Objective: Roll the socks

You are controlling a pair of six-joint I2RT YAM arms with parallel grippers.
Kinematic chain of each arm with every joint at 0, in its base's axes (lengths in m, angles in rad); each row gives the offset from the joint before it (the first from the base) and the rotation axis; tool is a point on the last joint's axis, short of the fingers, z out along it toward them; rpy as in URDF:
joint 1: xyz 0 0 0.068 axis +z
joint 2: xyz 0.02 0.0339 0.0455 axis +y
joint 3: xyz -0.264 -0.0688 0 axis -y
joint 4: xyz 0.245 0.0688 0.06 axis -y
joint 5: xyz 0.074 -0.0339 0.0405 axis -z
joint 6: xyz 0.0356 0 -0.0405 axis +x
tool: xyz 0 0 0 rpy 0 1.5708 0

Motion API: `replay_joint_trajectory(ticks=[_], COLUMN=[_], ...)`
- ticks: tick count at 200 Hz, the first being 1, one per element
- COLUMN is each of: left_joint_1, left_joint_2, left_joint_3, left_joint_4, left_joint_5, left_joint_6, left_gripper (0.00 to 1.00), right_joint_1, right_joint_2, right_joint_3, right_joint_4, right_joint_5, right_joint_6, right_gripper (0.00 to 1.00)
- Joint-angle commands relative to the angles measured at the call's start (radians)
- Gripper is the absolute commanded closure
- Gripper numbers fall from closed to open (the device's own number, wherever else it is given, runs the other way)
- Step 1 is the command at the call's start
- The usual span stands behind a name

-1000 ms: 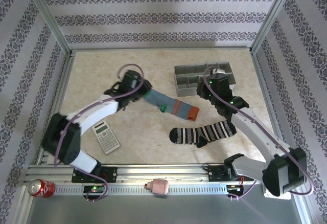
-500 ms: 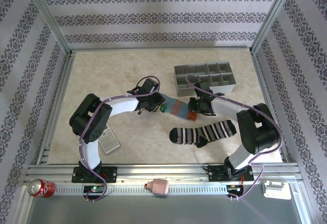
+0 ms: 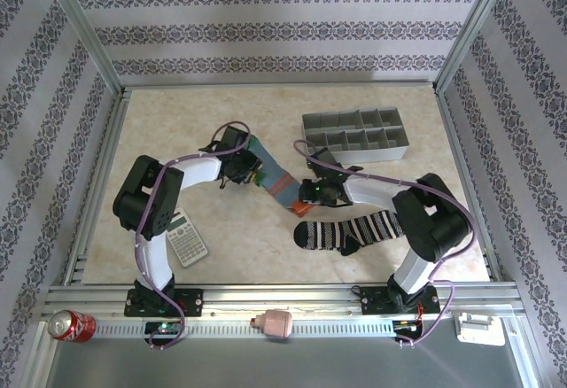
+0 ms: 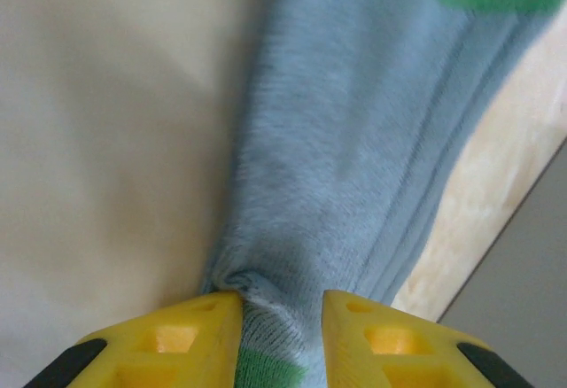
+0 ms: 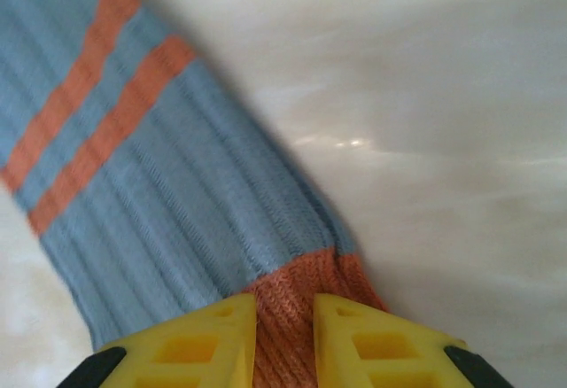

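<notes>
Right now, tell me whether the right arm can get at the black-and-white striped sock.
Probably not yet. The striped sock lies close by, uncovered, but the right fingers are shut on the orange cuff of the blue sock and would have to let go first.

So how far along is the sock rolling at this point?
Nothing is rolled yet. In hand: the left gripper is part open at the green heel of the blue-grey sock, the right gripper pinches its orange cuff. Left: rolling it, then the black-and-white striped sock, lying flat and unrolled.
</notes>
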Motion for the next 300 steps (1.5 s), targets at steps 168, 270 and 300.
replay_joint_trajectory(ticks=[168, 270, 300], left_joint_1=[-0.026, -0.051, -0.055], left_joint_2=[-0.565, -0.402, -0.383], left_joint_3=[-0.322, -0.387, -0.397], left_joint_4=[-0.338, -0.157, -0.146], left_joint_5=[0.085, 0.127, 0.131], left_joint_6=[0.087, 0.018, 0.02], left_gripper=[0.72, 0.93, 0.93], right_joint_1=[0.267, 0.362, 0.369], right_joint_2=[-0.287, 0.052, 0.11], right_joint_3=[-0.141, 0.028, 0.058], right_joint_4=[0.083, 0.199, 0.206], right_joint_5=[0.0, 0.159, 0.204], right_joint_6=[-1.288, -1.32, -1.295], right_gripper=[0.3, 0.39, 0.52])
